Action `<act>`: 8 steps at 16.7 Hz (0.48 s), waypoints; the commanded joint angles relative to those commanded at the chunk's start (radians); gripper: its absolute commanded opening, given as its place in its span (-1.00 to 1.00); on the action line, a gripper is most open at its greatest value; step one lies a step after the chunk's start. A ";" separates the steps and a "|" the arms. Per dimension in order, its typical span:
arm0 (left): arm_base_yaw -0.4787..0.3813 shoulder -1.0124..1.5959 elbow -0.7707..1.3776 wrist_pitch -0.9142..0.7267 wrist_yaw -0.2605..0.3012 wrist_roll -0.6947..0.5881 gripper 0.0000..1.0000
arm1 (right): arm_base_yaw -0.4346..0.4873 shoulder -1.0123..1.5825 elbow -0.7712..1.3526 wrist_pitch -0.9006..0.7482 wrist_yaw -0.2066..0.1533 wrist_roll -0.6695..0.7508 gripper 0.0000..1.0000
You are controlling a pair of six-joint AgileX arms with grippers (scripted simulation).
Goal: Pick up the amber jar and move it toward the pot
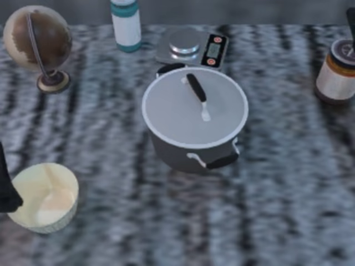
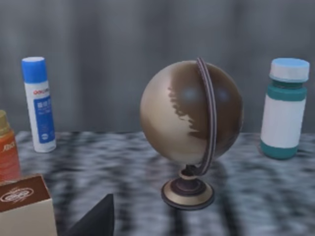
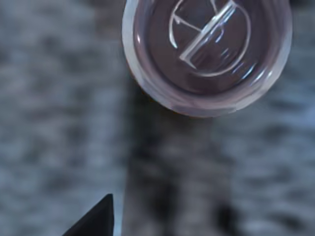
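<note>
The amber jar (image 1: 337,71) stands at the table's far right edge, with a dark lid, an orange band and a white label. The right wrist view looks straight down on the jar's lid (image 3: 206,49). My right gripper (image 1: 351,22) hangs just behind and above the jar, open and apart from it; only one dark fingertip (image 3: 98,219) shows. The grey pot (image 1: 194,113), lidded with a black-and-white bar handle, sits mid-table, well left of the jar. My left gripper (image 1: 6,188) stays parked at the left edge, open, with one fingertip (image 2: 98,219) showing.
A globe (image 1: 37,41) stands back left, a white bottle with teal bands (image 1: 126,25) beside it, and a kitchen scale (image 1: 191,47) behind the pot. A cream bowl (image 1: 44,197) sits front left. A blue-capped bottle (image 2: 38,105) and a brown box (image 2: 24,206) lie beyond.
</note>
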 joint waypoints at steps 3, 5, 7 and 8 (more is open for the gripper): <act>0.000 0.000 0.000 0.000 0.000 0.000 1.00 | 0.010 0.205 0.228 -0.070 -0.011 -0.017 1.00; 0.000 0.000 0.000 0.000 0.000 0.000 1.00 | 0.015 0.308 0.341 -0.100 -0.016 -0.025 1.00; 0.000 0.000 0.000 0.000 0.000 0.000 1.00 | 0.018 0.374 0.410 -0.116 -0.020 -0.030 1.00; 0.000 0.000 0.000 0.000 0.000 0.000 1.00 | 0.019 0.392 0.430 -0.120 -0.021 -0.031 1.00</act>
